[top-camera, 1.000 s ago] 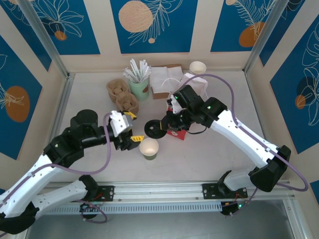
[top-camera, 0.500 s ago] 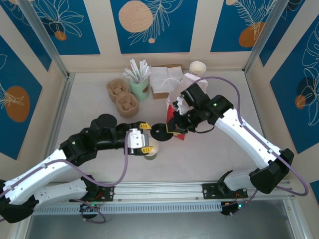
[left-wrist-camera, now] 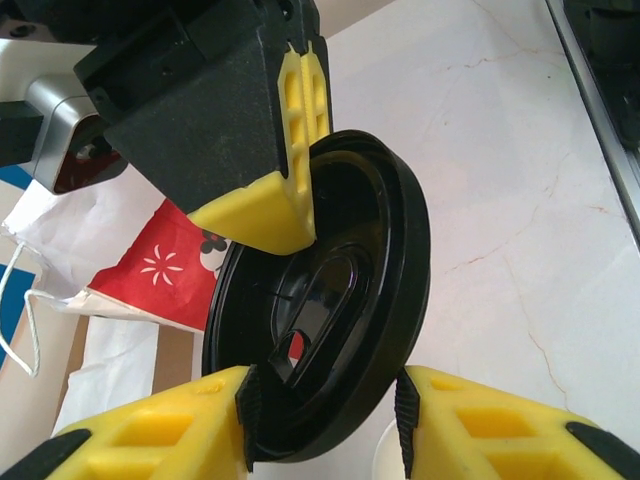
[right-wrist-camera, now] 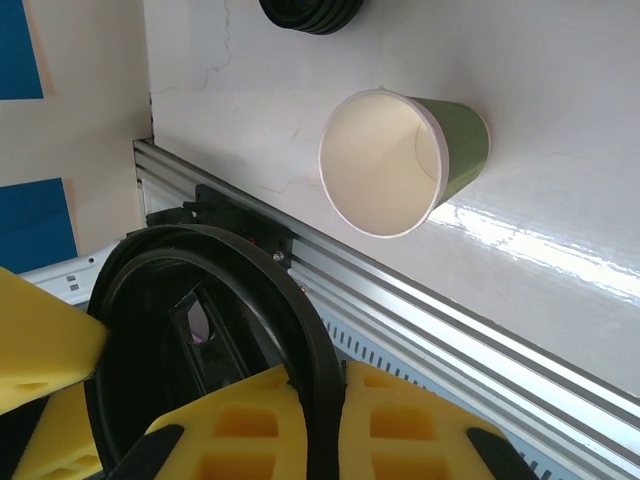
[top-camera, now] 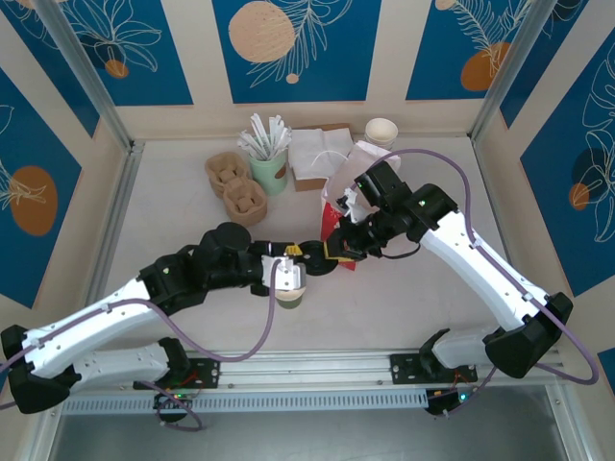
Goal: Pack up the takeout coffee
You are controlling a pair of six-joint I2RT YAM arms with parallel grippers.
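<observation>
The takeout coffee cup [right-wrist-camera: 400, 165], olive-green, stands without a lid near the table's front, with its pale inside showing. In the top view the cup [top-camera: 291, 293] sits just below both grippers. My right gripper [right-wrist-camera: 325, 400] is shut on the rim of a black lid [right-wrist-camera: 200, 330], holding it on edge above the table. My left gripper [left-wrist-camera: 320, 400] has come in from the left, and both its pads are closing around the near rim of that same lid [left-wrist-camera: 330, 300]. In the top view the left gripper [top-camera: 296, 261] meets the right gripper [top-camera: 333, 252] at the lid [top-camera: 314, 259].
A red-and-white paper bag [top-camera: 336, 213] stands behind the right gripper. Cardboard cup carriers [top-camera: 235, 187], a pale green cup of white sticks [top-camera: 269, 158], napkins [top-camera: 317, 154] and a white cup [top-camera: 381, 130] line the back. Spare black lids [right-wrist-camera: 315, 12] lie by the cup. A metal rail [right-wrist-camera: 450, 310] edges the front.
My left arm swung right from beside the cup to the lid, and its jaws narrowed around it. My right gripper kept hold of the lid and shifted slightly right.
</observation>
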